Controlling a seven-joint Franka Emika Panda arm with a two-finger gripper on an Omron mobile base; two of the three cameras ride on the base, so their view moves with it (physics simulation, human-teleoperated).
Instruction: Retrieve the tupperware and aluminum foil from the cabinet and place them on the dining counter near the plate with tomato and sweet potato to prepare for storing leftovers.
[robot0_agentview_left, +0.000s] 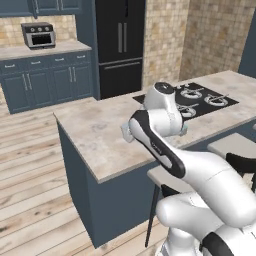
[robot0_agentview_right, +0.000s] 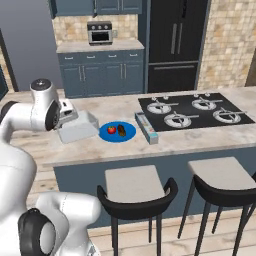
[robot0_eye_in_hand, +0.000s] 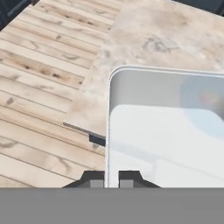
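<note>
One task item is already on the dining bench (robot0_agentview_right: 210, 145): the aluminum foil (robot0_agentview_right: 146, 127) lies just right of the plate (robot0_agentview_right: 118, 132), w/ tomato (robot0_agentview_right: 111, 129) and sweet potato (robot0_agentview_right: 122, 131) on it, and the tupperware (robot0_agentview_right: 77, 129) is held above the top just left of the plate, its near-left edge in the end effector (robot0_eye_in_hand: 111, 177). Hand view: fingertips (robot0_eye_in_hand: 95, 178) pinched nearly together on the tupperware rim, so the end effector is closed on it. The container hangs a little above the top.

Step in hand, as judged: setting down the second item beside the plate. Next move calls for carrying the tupperware further left and lowering it onto the bench, still gripped, before opening the fingers, then lifting the hand straight back w/o dragging the light container along or nudging it into the plate.

Around: cooktop (robot0_agentview_right: 192, 110) to the right, beyond the foil; two stools (robot0_agentview_right: 137, 192) at the near side of the bench; fridge (robot0_agentview_right: 172, 45) and toaster oven (robot0_agentview_right: 100, 32) on the far wall. Nothing blocks the retreat; the plate touching close on the right is the only crowding.
</note>
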